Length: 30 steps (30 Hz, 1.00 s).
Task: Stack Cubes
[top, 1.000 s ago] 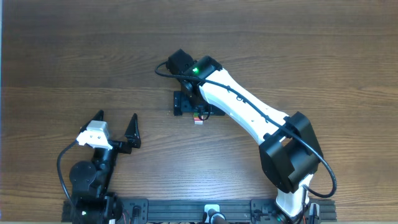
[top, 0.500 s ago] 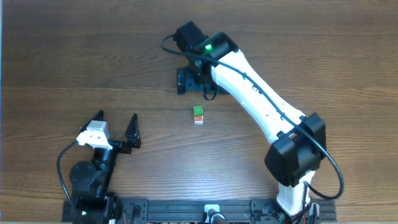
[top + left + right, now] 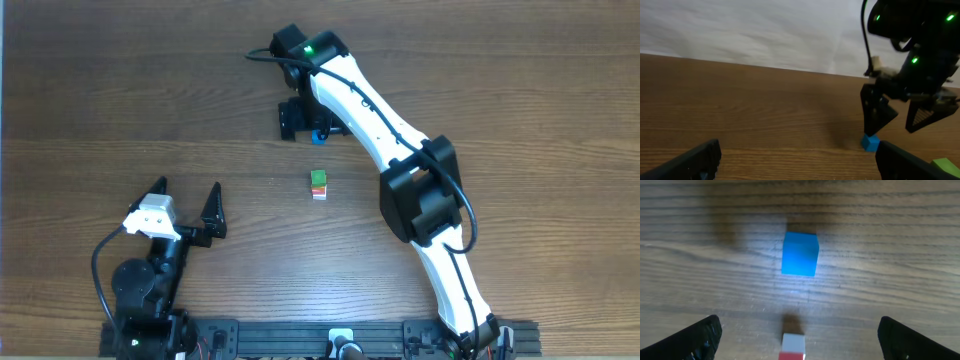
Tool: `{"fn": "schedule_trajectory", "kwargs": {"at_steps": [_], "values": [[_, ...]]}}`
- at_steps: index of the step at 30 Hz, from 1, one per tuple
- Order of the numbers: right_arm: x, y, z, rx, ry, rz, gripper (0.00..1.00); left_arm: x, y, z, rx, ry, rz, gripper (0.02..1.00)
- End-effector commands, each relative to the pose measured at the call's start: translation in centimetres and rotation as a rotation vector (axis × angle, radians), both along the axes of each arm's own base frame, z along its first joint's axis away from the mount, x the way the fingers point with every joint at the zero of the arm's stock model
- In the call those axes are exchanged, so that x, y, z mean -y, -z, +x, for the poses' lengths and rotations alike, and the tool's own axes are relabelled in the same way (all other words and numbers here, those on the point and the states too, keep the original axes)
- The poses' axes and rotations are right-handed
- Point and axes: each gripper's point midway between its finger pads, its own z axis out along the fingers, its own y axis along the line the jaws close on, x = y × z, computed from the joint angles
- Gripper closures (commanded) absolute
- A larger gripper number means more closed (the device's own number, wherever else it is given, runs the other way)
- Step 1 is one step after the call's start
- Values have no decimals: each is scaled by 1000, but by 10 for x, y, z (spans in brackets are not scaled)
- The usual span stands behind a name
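Our right claw hangs spread wide over the blue cube. Near it on the surface stands a small stack, green on top. Our left claw rests spread, well apart.

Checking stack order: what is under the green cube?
A red cube lies directly under the green cube, with a white cube below that on the table. Only thin side strips of both show; their tops are covered.
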Motion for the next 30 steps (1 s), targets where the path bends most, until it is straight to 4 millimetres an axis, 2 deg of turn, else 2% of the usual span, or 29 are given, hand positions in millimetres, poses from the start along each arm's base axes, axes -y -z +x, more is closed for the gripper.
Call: {"fn": "schedule_trajectory", "kwargs": {"at_steps": [1,5,12,21,24,30], "values": [[5,11,14,13,6,-8,9,1,1,0,3,8,10,20],[2,21,21,28,1,-3,16,1,1,0,3,8,10,20],[8,38,28,28,13,-29,56,1,1,0,3,8,10,20],[12,47,30,22,39,-43,104,1,1,0,3,8,10,20],[13,48,31,23,50,-49,152,1,1,0,3,8,10,20],[13,50,30,16,60,-49,332,1,1,0,3,8,10,23]]}}
